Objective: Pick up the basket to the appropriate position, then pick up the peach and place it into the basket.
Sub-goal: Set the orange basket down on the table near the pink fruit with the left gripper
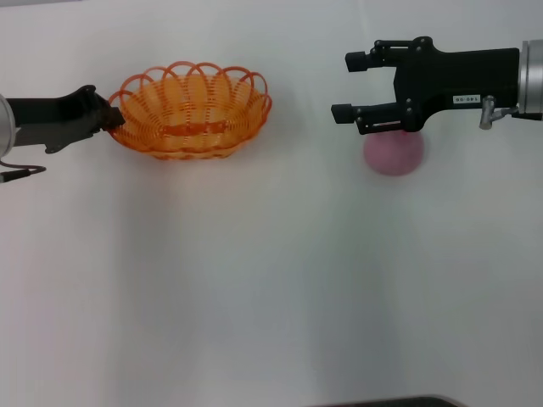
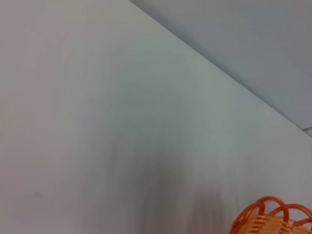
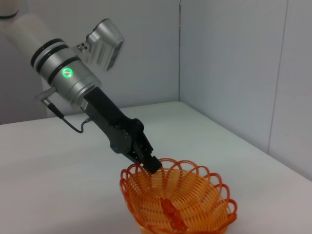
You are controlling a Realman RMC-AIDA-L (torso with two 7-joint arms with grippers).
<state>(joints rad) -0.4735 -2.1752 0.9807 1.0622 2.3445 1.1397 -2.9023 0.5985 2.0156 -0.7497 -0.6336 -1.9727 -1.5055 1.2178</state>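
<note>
The orange openwork basket (image 1: 191, 110) is at the far left of the white table, and my left gripper (image 1: 114, 117) is shut on its left rim. In the right wrist view the same left gripper (image 3: 151, 165) pinches the scalloped rim of the basket (image 3: 180, 204), which looks tilted. A bit of the basket rim (image 2: 273, 219) shows in the left wrist view. The pale pink peach (image 1: 394, 153) rests on the table at the far right. My right gripper (image 1: 349, 86) hangs open just above it, fingers pointing left, with nothing between them; its lower finger hides the peach's top.
The white table (image 1: 254, 280) stretches bare between basket and peach and toward the near edge. Grey wall panels (image 3: 234, 73) stand behind the table's far side. A dark edge (image 1: 382, 402) shows at the bottom of the head view.
</note>
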